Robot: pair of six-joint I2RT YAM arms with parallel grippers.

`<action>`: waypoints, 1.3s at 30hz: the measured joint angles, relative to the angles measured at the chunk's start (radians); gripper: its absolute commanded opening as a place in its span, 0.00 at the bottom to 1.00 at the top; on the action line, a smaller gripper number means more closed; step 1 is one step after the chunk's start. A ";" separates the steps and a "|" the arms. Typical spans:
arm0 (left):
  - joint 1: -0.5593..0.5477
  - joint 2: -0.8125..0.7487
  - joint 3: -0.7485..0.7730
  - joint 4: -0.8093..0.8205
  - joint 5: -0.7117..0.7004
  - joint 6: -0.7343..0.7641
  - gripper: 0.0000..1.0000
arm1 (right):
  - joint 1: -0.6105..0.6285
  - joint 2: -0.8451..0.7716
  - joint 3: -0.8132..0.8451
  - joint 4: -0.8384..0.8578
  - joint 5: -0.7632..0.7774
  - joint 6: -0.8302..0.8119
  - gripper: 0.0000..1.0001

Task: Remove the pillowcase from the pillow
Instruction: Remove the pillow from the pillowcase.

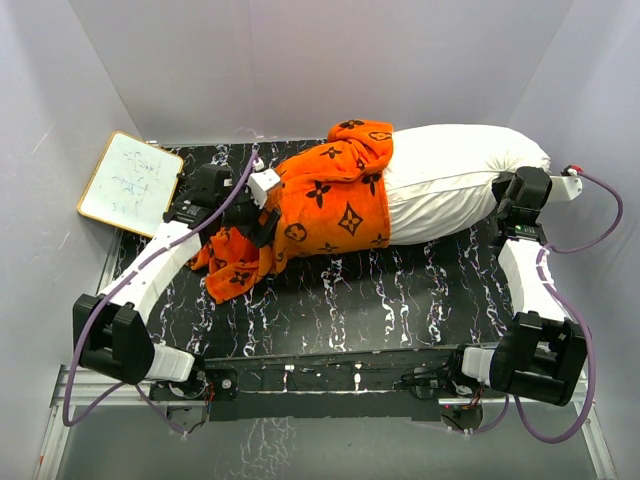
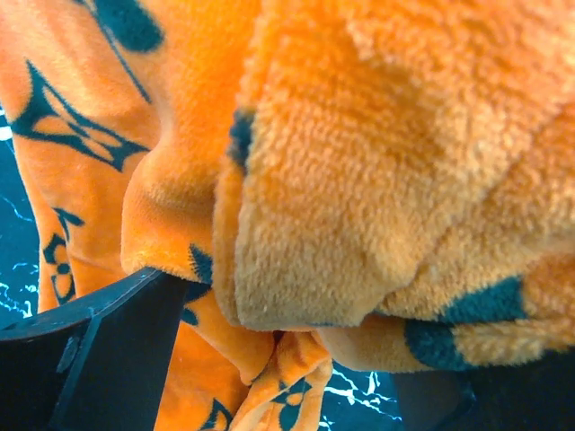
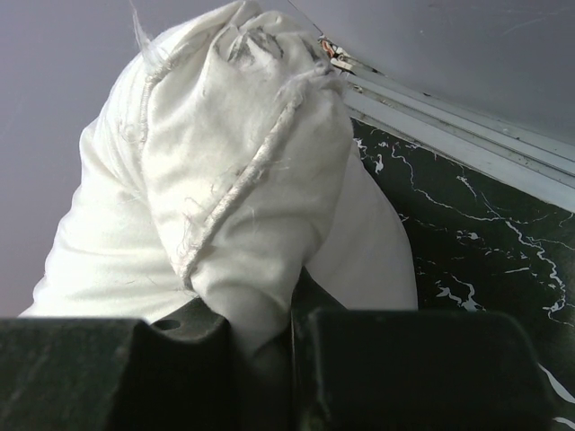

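Note:
The orange pillowcase [image 1: 325, 195] with dark brown motifs is bunched over the left end of the white pillow [image 1: 450, 180], and a loose part trails onto the table at the left. The pillow's right half is bare. My left gripper [image 1: 262, 222] sits against the pillowcase's left side. In the left wrist view its jaws [image 2: 287, 359] stand wide apart, orange plush [image 2: 341, 180] hangs between and above them, and a strip of table shows beside the right finger [image 2: 503, 400]. My right gripper [image 1: 520, 192] is shut on the pillow's right end, pinching a white corner [image 3: 260, 224] between its fingers [image 3: 180, 368].
A small white wood-framed board [image 1: 130, 183] lies at the back left corner. The black marbled table [image 1: 400, 300] is enclosed by pale walls at the back and both sides. A metal rail [image 3: 449, 126] runs along the table's edge by the pillow's end.

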 measured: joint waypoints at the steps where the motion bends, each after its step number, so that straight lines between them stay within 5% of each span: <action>1: 0.001 0.005 0.005 -0.003 0.006 -0.001 0.80 | 0.000 0.000 0.000 0.001 0.000 0.000 0.08; 4: 0.000 0.033 0.005 -0.006 0.009 0.003 0.65 | 0.000 0.000 0.000 0.003 -0.001 0.000 0.08; 10: -0.001 0.110 0.005 -0.005 -0.006 0.025 0.00 | 0.000 -0.002 -0.002 0.011 -0.007 0.000 0.08; 18: 0.013 0.069 0.043 -0.036 -0.137 0.077 0.00 | 0.002 -0.012 -0.016 0.019 0.003 0.003 0.08; 24: 0.147 -0.068 0.166 -0.047 -0.229 0.100 0.00 | 0.005 -0.012 -0.016 0.018 0.009 0.012 0.08; 39: 0.216 -0.222 0.160 0.135 -0.353 0.196 0.00 | 0.031 -0.059 -0.058 0.020 0.006 0.064 0.08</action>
